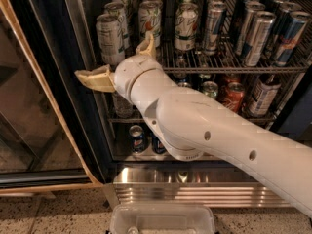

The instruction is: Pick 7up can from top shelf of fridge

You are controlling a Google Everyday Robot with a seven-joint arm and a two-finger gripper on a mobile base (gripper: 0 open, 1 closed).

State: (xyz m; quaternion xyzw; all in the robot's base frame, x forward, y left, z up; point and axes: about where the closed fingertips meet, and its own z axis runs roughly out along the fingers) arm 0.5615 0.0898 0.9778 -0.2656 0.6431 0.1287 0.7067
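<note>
Speckled floor [48, 218] runs along the bottom, and a clear plastic tub [161, 221] sits at its lower edge. Above it stands the fridge [195, 191] with its ribbed steel base panel and dark frame. Its glass door [29, 106] is swung open at the left.

The top shelf [229, 68] is a wire rack across the fridge, crowded with cans. The 7up can [109, 38] stands upright at the front left corner of that shelf, right by the left wall. It is silvery white with rows of small print. Beside it toward the right are white cans with a green logo [185, 26], and tall slim silver-and-blue cans [256, 38] fill the right end.

My pincer [115, 56] is at the shelf's front left corner, at the level of the front rail, and it is spread wide. One tan finger [92, 79] points left across the fridge frame, below the can's base. The other finger [146, 47] points up, just to the right of the can. The can's lower end shows in the spread between them, and I cannot tell whether either finger touches it. My white arm [219, 130] crosses from the lower right corner, covering much of the middle shelf.

Behind the arm, a red can [234, 94] and a silver can [261, 94] stand toward the right end of the middle shelf. Blue cans [138, 138] sit at the left end of the bottom shelf.
</note>
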